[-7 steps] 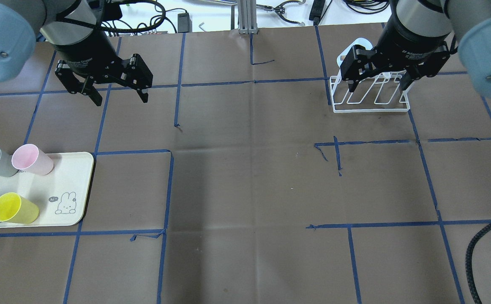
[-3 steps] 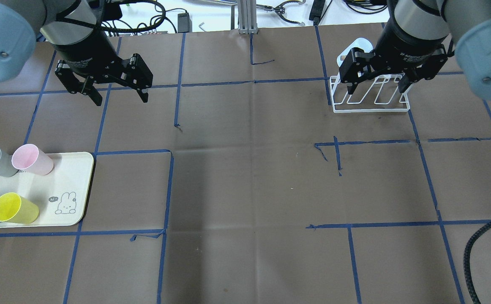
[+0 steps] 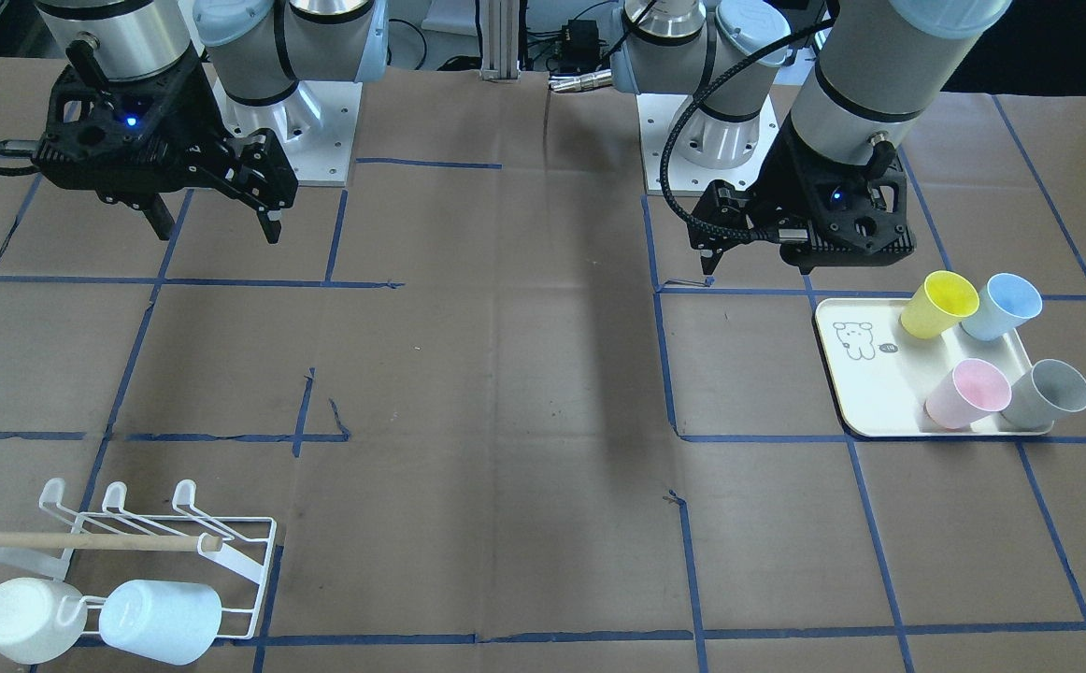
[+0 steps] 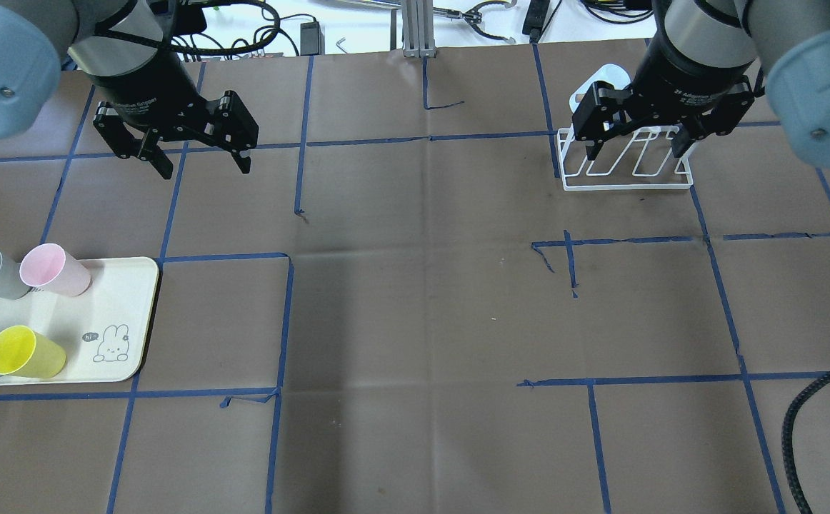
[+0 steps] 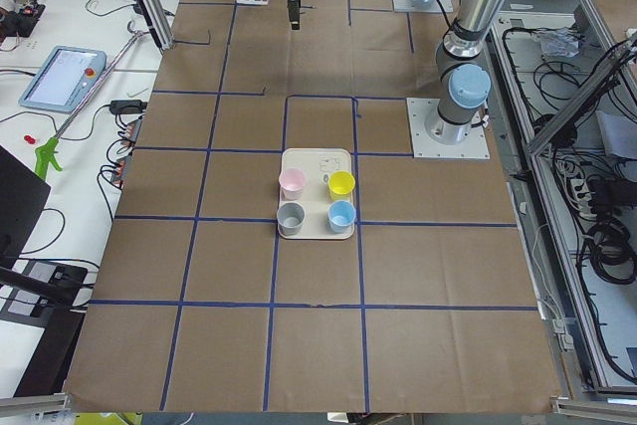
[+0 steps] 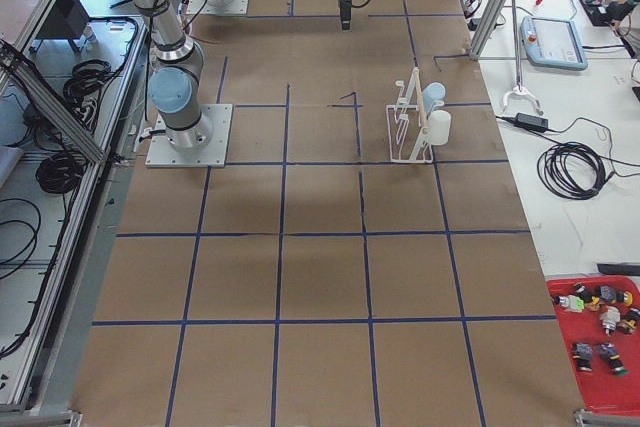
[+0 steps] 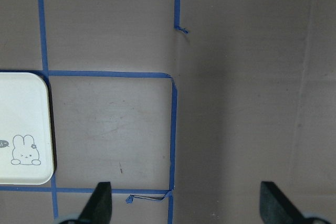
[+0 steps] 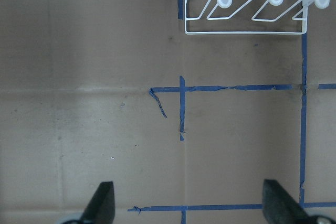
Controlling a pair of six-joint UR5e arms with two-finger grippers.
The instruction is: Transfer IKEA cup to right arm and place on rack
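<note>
Cups [image 4: 54, 270] on tray [image 4: 104, 303]; rack [image 4: 626, 187] well apart

Bright even light, soft shadows, sharp focus.

Counter [image 4: 415, 300], surfaced in brown paper and ruled into squares with blue tape [image 4: 283, 321]. At one end lies a cream rectangular tray [image 4: 115, 300] with rounded corners, bearing a line-drawn rabbit [image 4: 110, 344] and a small speech bubble near one corner. On the white bench alongside the counter are a grey teach pendant [image 6: 556, 41] with a pale screen, a coiled black cable [image 6: 573, 167] and a red bin [image 6: 600, 392] holding small mixed parts.
</note>
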